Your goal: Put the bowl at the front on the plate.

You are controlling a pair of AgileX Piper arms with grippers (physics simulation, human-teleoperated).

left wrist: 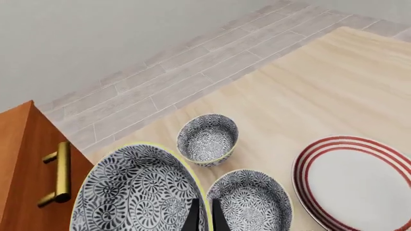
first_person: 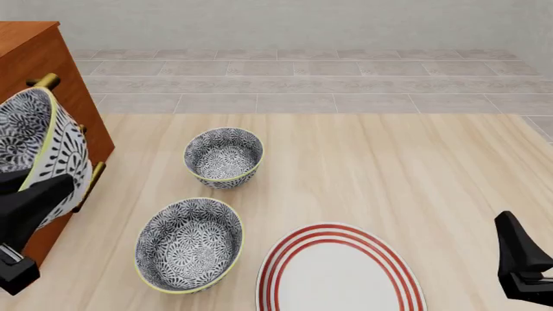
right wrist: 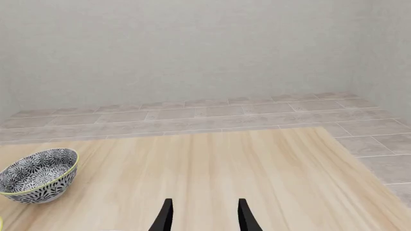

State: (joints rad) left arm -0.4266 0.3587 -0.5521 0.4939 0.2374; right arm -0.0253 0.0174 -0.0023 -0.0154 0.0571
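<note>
My left gripper is shut on the rim of the bowl, white with a blue-grey floral pattern and a yellow-green rim. In the front view that bowl hangs tilted on its side above the table's left edge, in front of the cabinet. The plate, white with red rings, lies flat at the table's near edge, right of the held bowl, and also shows in the left wrist view. My right gripper is open and holds nothing, low over the bare wood at the near right.
Two look-alike bowls stand on the table: one just left of the plate, one farther back. An orange wooden cabinet with a brass handle stands at the left. Bare tabletop stretches to the right.
</note>
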